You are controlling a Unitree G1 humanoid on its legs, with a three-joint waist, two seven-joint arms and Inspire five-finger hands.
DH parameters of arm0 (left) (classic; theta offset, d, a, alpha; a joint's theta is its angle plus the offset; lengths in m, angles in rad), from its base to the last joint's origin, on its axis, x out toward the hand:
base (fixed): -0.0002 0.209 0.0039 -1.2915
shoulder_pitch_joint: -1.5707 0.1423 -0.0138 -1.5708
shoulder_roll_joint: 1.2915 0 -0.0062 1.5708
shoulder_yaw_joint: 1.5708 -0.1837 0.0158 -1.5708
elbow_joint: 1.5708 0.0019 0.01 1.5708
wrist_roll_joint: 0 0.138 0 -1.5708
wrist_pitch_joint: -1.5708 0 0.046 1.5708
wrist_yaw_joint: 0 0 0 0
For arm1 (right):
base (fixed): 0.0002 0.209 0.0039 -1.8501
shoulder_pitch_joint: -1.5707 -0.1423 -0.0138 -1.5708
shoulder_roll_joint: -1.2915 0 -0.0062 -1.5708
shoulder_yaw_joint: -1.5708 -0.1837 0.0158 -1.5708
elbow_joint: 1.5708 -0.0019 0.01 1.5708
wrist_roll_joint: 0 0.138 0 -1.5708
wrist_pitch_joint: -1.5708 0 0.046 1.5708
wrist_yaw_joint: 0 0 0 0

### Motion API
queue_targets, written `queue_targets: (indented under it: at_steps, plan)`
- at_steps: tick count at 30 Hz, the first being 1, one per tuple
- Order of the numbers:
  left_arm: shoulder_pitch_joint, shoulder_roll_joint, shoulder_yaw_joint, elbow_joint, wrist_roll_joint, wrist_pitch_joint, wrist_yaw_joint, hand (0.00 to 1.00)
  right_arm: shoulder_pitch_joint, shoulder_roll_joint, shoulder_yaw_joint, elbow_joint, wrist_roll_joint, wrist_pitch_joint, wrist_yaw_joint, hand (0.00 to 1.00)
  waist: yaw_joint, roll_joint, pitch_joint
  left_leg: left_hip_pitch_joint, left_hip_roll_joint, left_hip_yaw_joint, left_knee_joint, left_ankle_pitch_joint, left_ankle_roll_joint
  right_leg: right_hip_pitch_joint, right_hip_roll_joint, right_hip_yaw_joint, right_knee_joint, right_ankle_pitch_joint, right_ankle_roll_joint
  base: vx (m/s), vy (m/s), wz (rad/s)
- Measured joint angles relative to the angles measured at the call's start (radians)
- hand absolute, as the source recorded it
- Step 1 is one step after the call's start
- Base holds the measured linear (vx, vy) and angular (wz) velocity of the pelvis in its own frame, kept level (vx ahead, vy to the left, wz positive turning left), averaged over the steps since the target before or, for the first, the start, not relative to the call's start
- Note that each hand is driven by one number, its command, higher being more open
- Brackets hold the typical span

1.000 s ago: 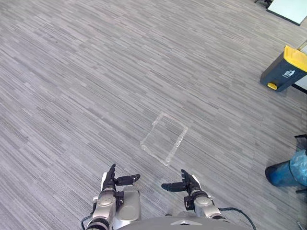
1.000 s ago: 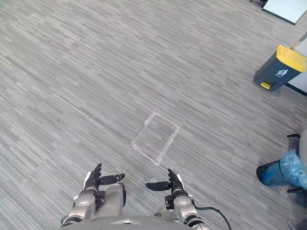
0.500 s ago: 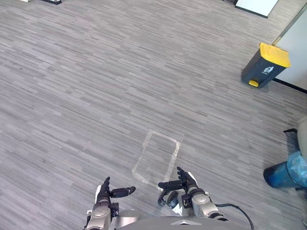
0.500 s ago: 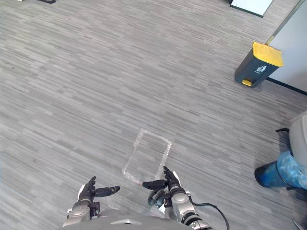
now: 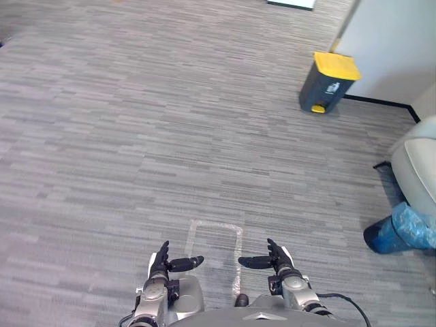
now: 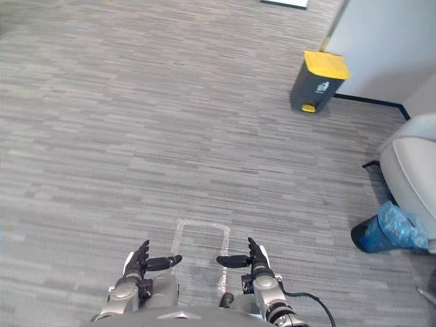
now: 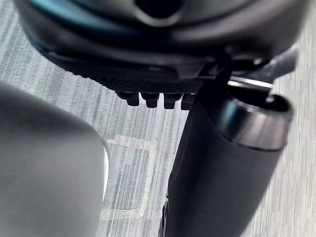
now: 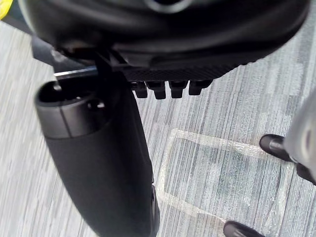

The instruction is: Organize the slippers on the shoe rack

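Left hand (image 5: 162,263), right hand (image 5: 277,260) outstretched, low

The pale seat (image 5: 417,163) is cut off by the right edge, the white panel (image 5: 291,3) by the top edge.

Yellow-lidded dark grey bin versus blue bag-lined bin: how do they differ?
The yellow-lidded dark grey bin is boxy, its lid shut; the blue bin looks rounded, with a bag bulging from its top. The grey one stands far off by the white wall; the blue one nearer, on the robot's right. Both stand on grey carpet.
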Motion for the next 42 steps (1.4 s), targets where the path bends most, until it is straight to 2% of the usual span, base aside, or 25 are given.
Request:
queue_targets:
  at_steps: [2, 4, 5, 7, 8, 10, 11, 15, 19, 21, 23, 24, 25, 26, 28, 30, 31, 32, 33, 34, 36, 37, 38, 41, 42]
  plan:
    - [-0.001, 0.006, 0.009, 0.001, -0.023, 0.002, 0.001, 1.00, 0.004, 0.005, 0.000, 0.001, -0.002, -0.001, 0.002, 1.00, 0.014, -0.002, 0.001, 0.014, -0.026, 0.010, 0.052, -0.011, 0.001, 0.012, -0.023, 0.064, -0.006, -0.002, 0.006, 0.24, 0.301, -0.86]
    - [0.007, 0.008, 0.032, 0.013, -0.023, 0.003, -0.002, 1.00, 0.004, 0.012, -0.006, 0.000, -0.004, -0.001, 0.005, 1.00, 0.006, 0.001, 0.001, 0.073, -0.033, 0.055, 0.017, -0.043, 0.047, -0.009, -0.047, 0.091, 0.047, -0.002, 0.041, 0.10, 0.178, -0.82]
    - [0.006, 0.008, 0.035, 0.015, -0.023, 0.004, -0.002, 1.00, 0.003, 0.012, -0.006, 0.000, -0.004, -0.001, 0.005, 1.00, 0.007, 0.003, 0.003, 0.084, -0.031, 0.067, 0.006, -0.048, 0.056, -0.017, -0.050, 0.086, 0.062, -0.002, 0.045, 0.05, 0.148, -0.66]
    - [0.005, 0.009, 0.045, 0.024, -0.028, 0.009, 0.000, 1.00, -0.002, 0.012, -0.006, -0.001, -0.006, -0.003, 0.010, 1.00, 0.010, 0.003, 0.012, 0.147, -0.025, 0.138, -0.057, -0.053, 0.070, -0.070, -0.088, -0.006, 0.166, -0.001, 0.046, 0.01, 0.106, -0.96]
    - [0.012, 0.009, 0.063, 0.028, -0.032, 0.009, 0.000, 1.00, -0.003, 0.013, -0.004, 0.001, -0.024, -0.004, 0.016, 1.00, 0.015, 0.011, 0.018, 0.196, -0.019, 0.205, -0.095, -0.051, 0.074, -0.080, -0.129, -0.131, 0.209, -0.005, 0.035, -0.01, 0.064, -1.27]
    - [0.026, 0.014, 0.074, 0.029, -0.032, 0.009, 0.002, 1.00, -0.008, 0.016, -0.003, 0.003, -0.031, -0.005, 0.021, 1.00, 0.018, 0.007, 0.017, 0.244, -0.017, 0.286, -0.135, -0.050, 0.076, -0.080, -0.179, -0.294, 0.228, -0.029, -0.011, 0.00, 0.019, -1.40]
    - [0.030, 0.023, 0.072, 0.046, -0.031, 0.009, 0.001, 1.00, -0.022, 0.014, -0.004, 0.016, -0.041, -0.004, 0.021, 1.00, 0.012, 0.010, 0.018, 0.272, -0.007, 0.343, -0.159, -0.053, 0.072, -0.086, -0.176, -0.356, 0.201, -0.027, -0.010, 0.05, -0.034, -1.18]
    - [0.027, 0.037, 0.067, 0.079, -0.029, 0.018, -0.007, 1.00, -0.035, 0.001, -0.006, 0.019, -0.042, -0.003, 0.018, 1.00, -0.007, 0.007, 0.018, 0.273, 0.014, 0.411, -0.211, -0.028, 0.050, -0.141, -0.125, -0.349, 0.154, 0.006, -0.026, 0.07, -0.060, -0.73]
    - [0.028, 0.042, 0.057, 0.089, -0.020, 0.024, -0.020, 1.00, -0.035, -0.015, -0.010, 0.025, -0.042, -0.002, 0.013, 1.00, -0.008, 0.016, 0.021, 0.252, 0.046, 0.394, -0.155, -0.026, 0.046, -0.122, -0.069, -0.332, 0.088, 0.016, -0.040, 0.09, -0.082, -0.31]
    - [0.032, 0.039, 0.056, 0.086, -0.020, 0.024, -0.024, 1.00, -0.033, -0.017, -0.030, 0.035, -0.040, -0.001, 0.013, 1.00, -0.003, 0.028, 0.026, 0.186, 0.101, 0.357, 0.054, -0.030, 0.039, -0.065, -0.020, -0.315, 0.015, 0.030, -0.047, 0.09, -0.089, -0.28]
    - [0.058, 0.021, 0.061, 0.085, -0.023, 0.024, -0.023, 1.00, -0.030, -0.030, -0.031, 0.038, -0.038, -0.001, 0.012, 1.00, 0.004, 0.071, 0.018, 0.104, 0.167, 0.337, 0.276, -0.014, 0.025, -0.035, 0.038, -0.263, -0.019, 0.032, -0.064, 0.13, 0.008, -0.74]
    - [0.058, 0.007, 0.071, 0.078, -0.027, 0.021, -0.022, 1.00, -0.029, -0.034, -0.033, 0.037, -0.037, -0.001, 0.011, 1.00, 0.014, 0.085, 0.018, 0.065, 0.174, 0.295, 0.358, -0.024, 0.025, -0.029, 0.054, -0.229, -0.025, 0.033, -0.077, 0.19, 0.105, -1.16]
    - [0.058, 0.004, 0.068, 0.066, -0.022, 0.021, -0.024, 1.00, -0.029, -0.040, -0.046, 0.043, -0.027, 0.002, 0.008, 1.00, 0.027, 0.087, 0.018, 0.040, 0.139, 0.241, 0.352, -0.083, 0.028, -0.026, 0.056, -0.179, -0.028, 0.034, -0.079, 0.16, 0.124, -0.99]
    - [0.058, 0.004, 0.068, 0.065, -0.022, 0.021, -0.024, 1.00, -0.029, -0.042, -0.047, 0.047, -0.023, 0.004, 0.006, 1.00, 0.029, 0.085, 0.018, 0.032, 0.125, 0.227, 0.337, -0.101, 0.027, -0.025, 0.055, -0.160, -0.028, 0.035, -0.080, 0.14, 0.148, -1.12]
    - [0.057, 0.005, 0.068, 0.064, -0.024, 0.020, -0.024, 1.00, -0.029, -0.043, -0.064, 0.048, -0.020, 0.005, -0.005, 1.00, 0.030, 0.077, 0.020, -0.005, 0.057, 0.138, 0.184, -0.130, 0.031, -0.024, 0.048, -0.058, -0.029, 0.038, -0.075, 0.12, 0.189, -1.30]
    - [0.057, 0.005, 0.068, 0.063, -0.024, 0.017, -0.024, 1.00, -0.029, -0.044, -0.073, 0.048, -0.020, 0.005, -0.010, 1.00, 0.030, 0.075, 0.021, -0.023, 0.018, 0.050, 0.085, -0.125, 0.029, -0.026, 0.042, 0.004, -0.027, 0.037, -0.063, 0.10, 0.226, -1.27]
    - [0.060, -0.001, 0.070, 0.058, -0.024, 0.016, -0.023, 1.00, -0.030, -0.049, -0.075, 0.048, -0.020, 0.005, -0.012, 1.00, 0.032, 0.083, 0.023, -0.026, -0.027, -0.087, -0.017, -0.081, 0.000, -0.034, 0.039, 0.077, -0.012, 0.028, -0.038, 0.12, 0.286, -1.43]
    - [0.067, -0.012, 0.069, 0.058, -0.024, 0.016, -0.023, 1.00, -0.026, -0.056, -0.074, 0.046, -0.020, 0.005, -0.012, 1.00, 0.036, 0.100, 0.014, 0.003, -0.040, -0.104, -0.038, -0.022, -0.014, -0.039, 0.045, 0.115, 0.000, 0.023, -0.010, 0.22, 0.418, -1.64]
    - [0.072, -0.008, 0.068, 0.060, -0.023, 0.016, -0.019, 1.00, -0.021, -0.053, -0.072, 0.044, -0.021, 0.004, -0.013, 1.00, 0.040, 0.095, 0.007, 0.025, -0.064, -0.091, -0.045, -0.015, 0.015, -0.037, 0.036, 0.154, -0.001, 0.031, 0.000, 0.16, 0.244, -1.00]
    - [0.072, -0.003, 0.068, 0.060, -0.023, 0.017, -0.017, 1.00, -0.021, -0.049, -0.072, 0.044, -0.021, 0.005, -0.012, 1.00, 0.035, 0.088, 0.005, 0.026, -0.067, -0.080, -0.043, -0.020, 0.018, -0.035, 0.030, 0.161, -0.005, 0.032, 0.002, 0.21, 0.292, -0.76]
    - [0.072, -0.001, 0.072, 0.065, -0.025, 0.019, -0.016, 1.00, -0.011, -0.035, -0.083, 0.047, -0.022, 0.005, -0.009, 1.00, 0.036, 0.074, -0.002, 0.047, -0.066, 0.003, -0.019, -0.040, 0.047, -0.039, 0.017, 0.212, 0.000, 0.025, 0.017, 0.20, 0.239, -0.67]
    - [0.072, -0.001, 0.074, 0.065, -0.026, 0.020, -0.016, 1.00, -0.011, -0.033, -0.086, 0.047, -0.022, 0.005, -0.009, 1.00, 0.036, 0.074, -0.002, 0.048, -0.066, 0.009, -0.020, -0.040, 0.047, -0.040, 0.015, 0.212, 0.001, 0.025, 0.018, 0.23, 0.220, -0.88]
    - [0.073, 0.003, 0.076, 0.069, -0.027, 0.024, -0.016, 1.00, -0.011, -0.018, -0.091, 0.047, -0.022, 0.005, -0.010, 1.00, 0.037, 0.059, -0.011, 0.071, -0.072, 0.051, -0.032, -0.041, 0.047, -0.046, 0.003, 0.220, 0.001, 0.029, 0.026, 0.22, 0.176, -0.79]
    - [0.072, 0.003, 0.068, 0.070, -0.026, 0.028, -0.017, 1.00, -0.012, -0.015, -0.092, 0.052, -0.023, 0.004, -0.009, 1.00, 0.038, 0.061, -0.013, 0.132, -0.079, 0.111, -0.058, -0.041, 0.048, -0.042, -0.012, 0.237, 0.001, 0.033, 0.033, 0.16, 0.095, -0.99]
    - [0.072, 0.002, 0.065, 0.071, -0.023, 0.031, -0.017, 1.00, -0.015, -0.016, -0.092, 0.057, -0.027, 0.006, -0.010, 1.00, 0.038, 0.063, -0.015, 0.162, -0.074, 0.137, -0.081, -0.040, 0.048, -0.045, -0.016, 0.204, 0.011, 0.038, 0.040, 0.13, 0.031, -0.87]
